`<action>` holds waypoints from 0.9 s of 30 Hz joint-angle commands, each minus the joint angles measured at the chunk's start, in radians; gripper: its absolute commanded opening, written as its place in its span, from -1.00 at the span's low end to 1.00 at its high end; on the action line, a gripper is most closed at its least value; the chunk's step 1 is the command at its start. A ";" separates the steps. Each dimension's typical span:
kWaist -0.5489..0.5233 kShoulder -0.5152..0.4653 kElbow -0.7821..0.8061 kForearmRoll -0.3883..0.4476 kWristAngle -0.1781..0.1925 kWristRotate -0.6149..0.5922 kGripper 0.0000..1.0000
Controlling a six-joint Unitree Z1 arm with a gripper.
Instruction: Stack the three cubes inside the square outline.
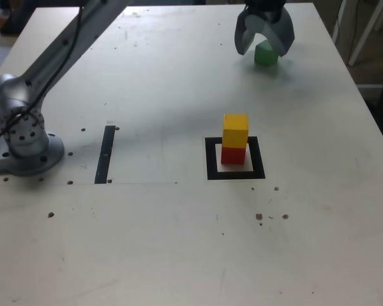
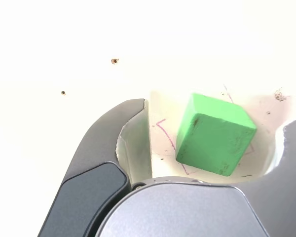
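Hanging over the far end of the table, the gripper points down with its two grey jaws spread apart. The green cube sits between them on the table top. In the wrist view the green cube has a gap on each side, so the jaws are around it but not pressing on it. Thin pink lines are drawn on the table under and beside that cube.

The square is my landmark. It is a black tape frame with a white middle, lying flat near the middle of the table. The red cube stands in the white middle. The yellow cube sits right on top of the red one, making a little tower of two. The yellow one looks turned a tiny bit off from the red one.

The green cube and the gripper are well behind the square, farther from me and a little toward the exterior view's right.

A thin black strip of tape lies on the exterior view's left of the square, well apart from it. The arm's round grey base stands farther to that side, past the strip.
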 commanded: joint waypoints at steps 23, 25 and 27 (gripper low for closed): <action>-0.023 0.035 -0.041 0.019 -0.003 0.033 -0.34; -0.024 0.035 -0.040 0.020 -0.003 0.032 -0.35; -0.024 0.035 -0.038 0.020 -0.005 0.032 -0.35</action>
